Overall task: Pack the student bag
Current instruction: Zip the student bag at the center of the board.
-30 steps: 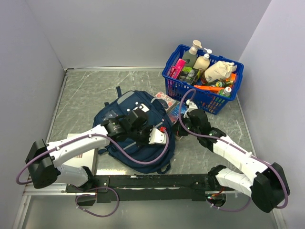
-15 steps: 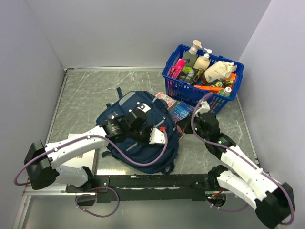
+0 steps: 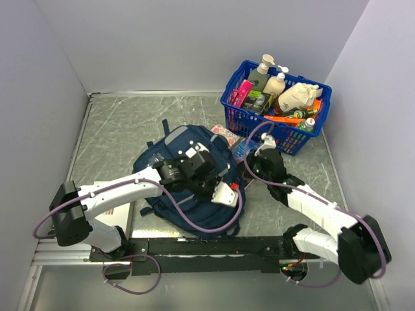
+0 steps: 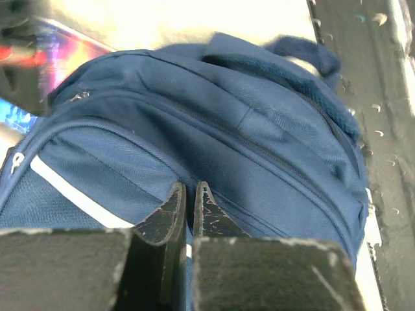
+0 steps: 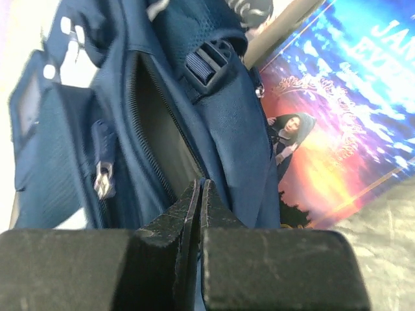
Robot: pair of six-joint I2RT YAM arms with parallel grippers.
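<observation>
The student bag [image 3: 209,140], navy with grey trim, lies flat in the middle of the table. My left gripper [image 3: 225,193] is over its near right part. In the left wrist view the left gripper [image 4: 190,188] is shut, pinched on a seam line of the student bag [image 4: 259,129]. My right gripper [image 3: 253,170] is at the bag's right edge. In the right wrist view the right gripper [image 5: 200,184] is shut on the navy edge of the student bag [image 5: 233,129], beside an open zip showing grey lining.
A blue plastic basket [image 3: 279,137] full of bottles and packets stands at the back right. A colourful book [image 5: 343,97] lies on the table against the bag's right side, book [image 3: 241,150]. A white box [image 3: 111,208] sits under the left arm.
The left gripper has slid right and nearer along the bag. The right gripper swung out to the right, then came back to the bag's edge. Both stayed shut.
</observation>
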